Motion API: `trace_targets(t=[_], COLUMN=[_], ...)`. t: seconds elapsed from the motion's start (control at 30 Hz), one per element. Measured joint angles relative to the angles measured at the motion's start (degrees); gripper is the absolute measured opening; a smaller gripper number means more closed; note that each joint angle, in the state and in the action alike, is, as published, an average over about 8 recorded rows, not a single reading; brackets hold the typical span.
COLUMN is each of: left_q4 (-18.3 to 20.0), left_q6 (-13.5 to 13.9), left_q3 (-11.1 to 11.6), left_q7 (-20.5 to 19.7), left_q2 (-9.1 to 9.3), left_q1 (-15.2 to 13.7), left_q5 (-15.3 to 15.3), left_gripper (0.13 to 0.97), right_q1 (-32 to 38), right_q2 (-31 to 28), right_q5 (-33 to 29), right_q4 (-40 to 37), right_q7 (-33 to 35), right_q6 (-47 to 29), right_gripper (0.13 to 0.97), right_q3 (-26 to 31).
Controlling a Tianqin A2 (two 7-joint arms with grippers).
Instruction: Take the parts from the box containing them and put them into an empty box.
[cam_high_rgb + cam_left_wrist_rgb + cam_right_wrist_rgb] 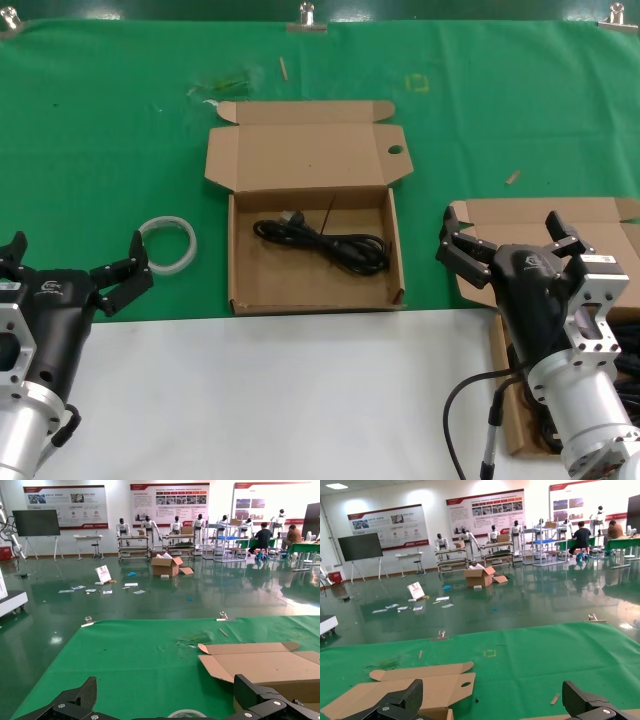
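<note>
One black coiled power cable is lying inside the shallow brown cardboard box with the round hole in its flap lid, stretched across the floor of it from the left back toward the right front. That box is sitting open in the middle of the green cloth table cover, its lid folded back flat and away from me. The second brown cardboard box, plain-lidded, is standing at my right, mostly hidden behind my right arm; more black cable bundles are showing at its near side, though I cannot tell how many.

I am holding my right gripper above that right-hand box, its black fingers spread wide apart and gripping nothing; in the right wrist view both fingertips are poking up well apart. I am keeping my left gripper low at the left, over the edge where the green cover meets the white front strip of the table, its fingers likewise splayed and empty. A small pale logo is showing on each gripper body, too small for me to read.

Just beyond my left fingertips a white translucent ring is lying flat on the green cover. Metal clips are pinning the cover at the far edge. Wall posters are hanging in the hall behind, their writing unreadable.
</note>
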State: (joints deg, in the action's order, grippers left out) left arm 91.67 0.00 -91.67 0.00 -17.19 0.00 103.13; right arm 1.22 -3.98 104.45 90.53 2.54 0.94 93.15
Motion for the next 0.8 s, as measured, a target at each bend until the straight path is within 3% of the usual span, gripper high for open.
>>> trace_targets(t=[0.8], left_q4=[0.00], left_q6=[0.00], left_q3=[0.00], left_q7=[0.00], left_q2=[0.00], left_q1=[0.00], left_q5=[0.00], left_gripper=[0.965], right_q1=[0.00], right_q2=[0.00], right_q5=[0.00], right_q4=[0.00], right_q7=[0.00], right_q6=[0.00], right_gripper=[0.966], right_q3=[0.00])
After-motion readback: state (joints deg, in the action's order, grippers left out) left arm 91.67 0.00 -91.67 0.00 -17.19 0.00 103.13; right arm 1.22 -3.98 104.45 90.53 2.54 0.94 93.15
